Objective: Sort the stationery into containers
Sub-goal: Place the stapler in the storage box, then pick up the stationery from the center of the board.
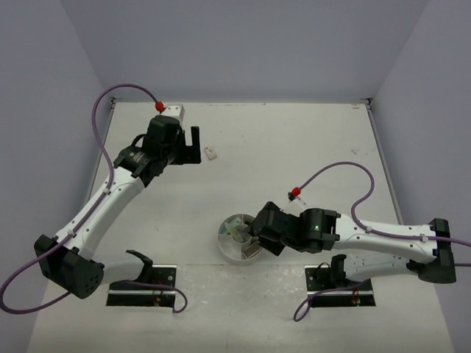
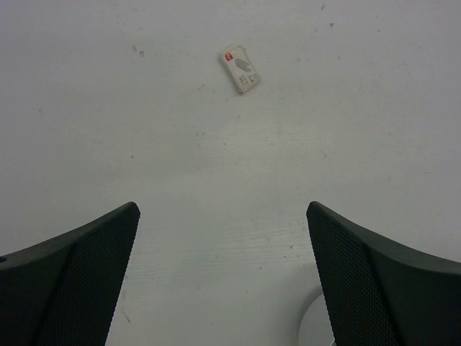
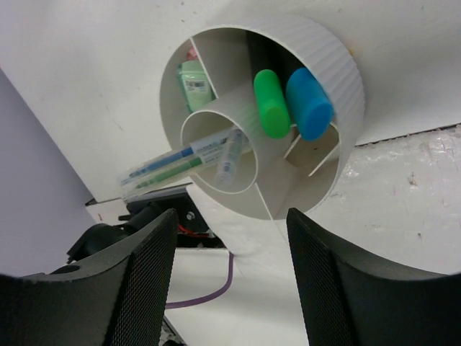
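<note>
**Stationery tally: one dish, seven countable pieces**

There is one round white ribbed plastic dish (image 1: 223, 244) (image 3: 338, 79) with wedge compartments around a centre cup.

Thin translucent pens: three, all in the centre cup. One has blue print (image 3: 180, 156), one has green print (image 3: 173, 173), and one is shorter and pale (image 3: 227, 160).

Stubby highlighters: two, side by side in one wedge. One is a green cylinder (image 3: 271, 103) and one is a blue cylinder (image 3: 309, 103). A dark shape (image 3: 254, 52) behind them is too hidden to count as a third.

Small rectangular erasers: two. One in a pale green wrapper (image 3: 194, 83) sits in a wedge. One white with a grey-and-red label (image 1: 212, 153) (image 2: 240, 70) lies alone on the table.
</note>
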Controlling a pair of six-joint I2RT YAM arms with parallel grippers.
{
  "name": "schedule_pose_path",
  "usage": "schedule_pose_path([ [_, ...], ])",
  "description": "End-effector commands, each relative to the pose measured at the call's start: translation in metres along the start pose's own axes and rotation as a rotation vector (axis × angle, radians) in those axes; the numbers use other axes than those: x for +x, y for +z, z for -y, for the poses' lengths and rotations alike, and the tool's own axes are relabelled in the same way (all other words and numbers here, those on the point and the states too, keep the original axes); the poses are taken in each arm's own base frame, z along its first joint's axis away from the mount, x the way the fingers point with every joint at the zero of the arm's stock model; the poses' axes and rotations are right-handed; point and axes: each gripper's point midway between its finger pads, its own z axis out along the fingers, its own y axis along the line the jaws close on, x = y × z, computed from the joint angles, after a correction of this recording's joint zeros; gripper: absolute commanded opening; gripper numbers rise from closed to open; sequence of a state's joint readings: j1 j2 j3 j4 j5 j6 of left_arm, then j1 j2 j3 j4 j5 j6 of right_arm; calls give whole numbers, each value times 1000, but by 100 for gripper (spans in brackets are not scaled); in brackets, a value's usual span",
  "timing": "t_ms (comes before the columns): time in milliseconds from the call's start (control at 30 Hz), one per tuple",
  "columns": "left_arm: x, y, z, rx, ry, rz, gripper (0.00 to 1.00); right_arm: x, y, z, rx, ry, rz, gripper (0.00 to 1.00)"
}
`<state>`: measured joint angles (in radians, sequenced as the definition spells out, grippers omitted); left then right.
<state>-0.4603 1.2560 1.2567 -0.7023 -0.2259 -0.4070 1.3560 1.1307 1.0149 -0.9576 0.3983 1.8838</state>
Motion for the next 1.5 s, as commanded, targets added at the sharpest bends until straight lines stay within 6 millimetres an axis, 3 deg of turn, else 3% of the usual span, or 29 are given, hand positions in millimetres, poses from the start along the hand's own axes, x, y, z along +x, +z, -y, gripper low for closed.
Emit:
schedule_pose_path([
  [0, -13, 17, -4, -100, -94, -8, 100, -27, -27, -11, -54, -17, 91, 64],
  [133, -15, 51, 3, -139, -173, -38, 100, -46, -52, -13, -91, -57, 129, 65],
  [200, -2, 86, 4, -192, -187, -98, 100, -54, -64, -14, -118, -87, 144, 66],
  [233, -9, 96, 8, -196, -205, -97, 100, -60, -68, -13, -124, -94, 159, 67],
  [267, 10, 121, 10, -219, -214, -171, 100, -63, -73, -11, -142, -112, 161, 77],
  [300, 2, 122, 12, -219, -238, -167, 100, -64, -75, -10, -156, -127, 160, 79],
  [367, 23, 165, 9, -305, -252, -251, 100, -71, -81, -5, -187, -132, 163, 92],
  [467, 13, 193, 16, -347, -303, -227, 99, -77, -80, 12, -217, -120, 164, 99],
  [533, 26, 218, 13, -396, -310, -251, 96, -85, -91, 20, -292, -83, 152, 99],
  [567, 26, 225, 15, -401, -319, -251, 94, -87, -91, 24, -308, -76, 151, 99],
  [600, 37, 234, 13, -422, -316, -278, 93, -87, -89, 28, -317, -78, 151, 99],
  [700, 46, 244, 13, -454, -321, -303, 89, -95, -97, 35, -383, -87, 153, 99],
  [767, 63, 254, 12, -465, -315, -336, 85, -100, -106, 34, -410, -135, 166, 99],
  [867, 78, 257, 7, -493, -317, -362, 76, -102, -115, 28, -413, -207, 182, 99],
  [967, 92, 254, 2, -509, -323, -385, 59, -101, -122, 18, -410, -277, 193, 99],
  [1100, 103, 247, -2, -499, -325, -387, 10, -101, -127, 2, -392, -356, 221, 99],
  [1133, 103, 244, -2, -494, -317, -388, 2, -103, -130, -2, -396, -359, 232, 99],
  [1267, 75, 228, 10, -347, -230, -319, 0, -97, -136, -24, -411, -470, 225, 99],
  [1300, 71, 219, 10, -335, -235, -313, 0, -99, -130, -29, -391, -460, 240, 99],
  [1333, 48, 204, 19, -249, -211, -244, 0, -84, -124, -37, -376, -543, 167, 99],
  [1400, 1, 182, 39, -76, -149, -86, 0, -81, -111, -59, -372, -557, 101, 99],
  [1467, -28, 141, 54, 70, -117, 31, 0, -69, -103, -84, -411, -577, 20, 99],
])
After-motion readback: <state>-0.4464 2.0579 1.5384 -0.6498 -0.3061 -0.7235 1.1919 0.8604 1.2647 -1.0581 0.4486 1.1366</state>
